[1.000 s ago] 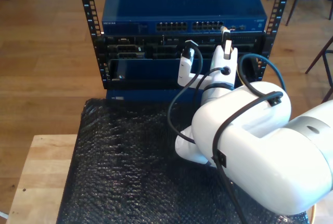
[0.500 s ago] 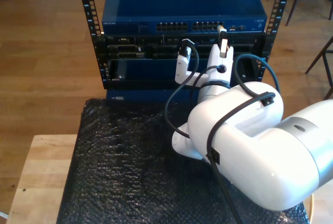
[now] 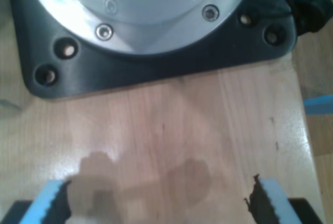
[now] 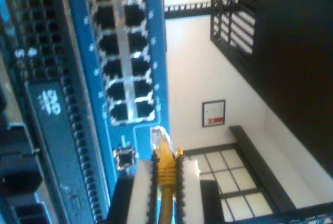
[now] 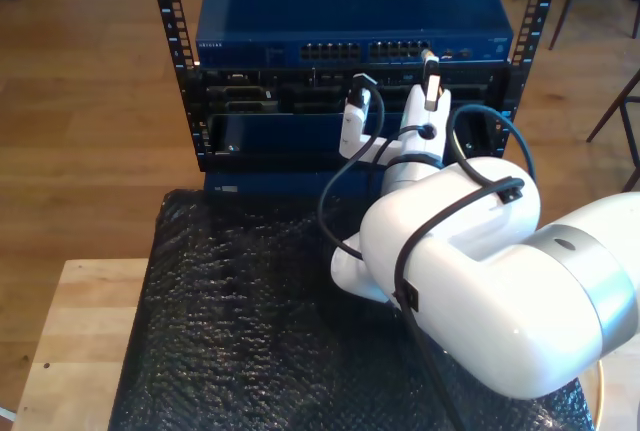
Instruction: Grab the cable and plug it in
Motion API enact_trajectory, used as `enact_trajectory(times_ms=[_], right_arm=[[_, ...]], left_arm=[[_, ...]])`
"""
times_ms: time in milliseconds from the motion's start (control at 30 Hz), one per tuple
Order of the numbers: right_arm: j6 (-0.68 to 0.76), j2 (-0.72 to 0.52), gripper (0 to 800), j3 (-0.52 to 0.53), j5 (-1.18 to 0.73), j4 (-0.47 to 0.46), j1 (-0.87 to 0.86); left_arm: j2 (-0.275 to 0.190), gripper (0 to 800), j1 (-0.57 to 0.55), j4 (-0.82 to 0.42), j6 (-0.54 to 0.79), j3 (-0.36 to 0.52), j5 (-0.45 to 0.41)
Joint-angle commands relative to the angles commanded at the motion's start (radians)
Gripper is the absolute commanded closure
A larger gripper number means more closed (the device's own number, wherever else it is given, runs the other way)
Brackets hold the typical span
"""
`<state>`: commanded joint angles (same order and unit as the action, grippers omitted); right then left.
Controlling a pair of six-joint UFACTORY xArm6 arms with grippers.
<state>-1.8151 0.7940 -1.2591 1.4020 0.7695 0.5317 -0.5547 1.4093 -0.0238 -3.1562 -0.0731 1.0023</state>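
Our second hand (image 4: 165, 193) is clamped on the cable (image 4: 166, 174), yellow jacket pinched between the two pale fingers (image 4: 141, 193) and the clear plug (image 4: 157, 136) poking out past them. The cable's long axis runs straight along the hand, plug end first, pointing at the blue switch (image 4: 135, 52). The plug tip sits just beside the end of the port block (image 4: 120, 60), near the last pair of ports, not in any of them; a small separate socket (image 4: 125, 157) is close by too. In the exterior view the same hand (image 5: 432, 79) is up against the switch front (image 5: 350, 49) toward the exterior view's right end of the port rows, so this arm is the one that matters. We judge the next move as a short shift to line the plug with a port, then a push along the cable's axis. Which way the latch faces is too blurred to tell. Our first hand (image 3: 158, 203) hangs well away with fingers (image 3: 49, 200) apart over the bare wooden desk (image 3: 177, 135) by an arm base (image 3: 151, 31), holding nothing.
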Motion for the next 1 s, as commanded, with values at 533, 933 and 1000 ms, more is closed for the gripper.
enact_trajectory(times_ms=[533, 933, 1000], right_arm=[[0.002, -0.009, 800, 0.046, -0.002, -0.002, -0.006], [0.005, -0.057, 800, 0.147, -0.002, 0.003, -0.014], [0.005, -0.057, 800, 0.147, -0.003, 0.003, -0.015]], left_arm=[[0.0, 0, 0.0, 0.0, 0.0, 0.0, 0.0], [0.0, 0, 0.0, 0.0, 0.0, 0.0, 0.0], [0.0, 0, 0.0, 0.0, 0.0, 0.0, 0.0]])
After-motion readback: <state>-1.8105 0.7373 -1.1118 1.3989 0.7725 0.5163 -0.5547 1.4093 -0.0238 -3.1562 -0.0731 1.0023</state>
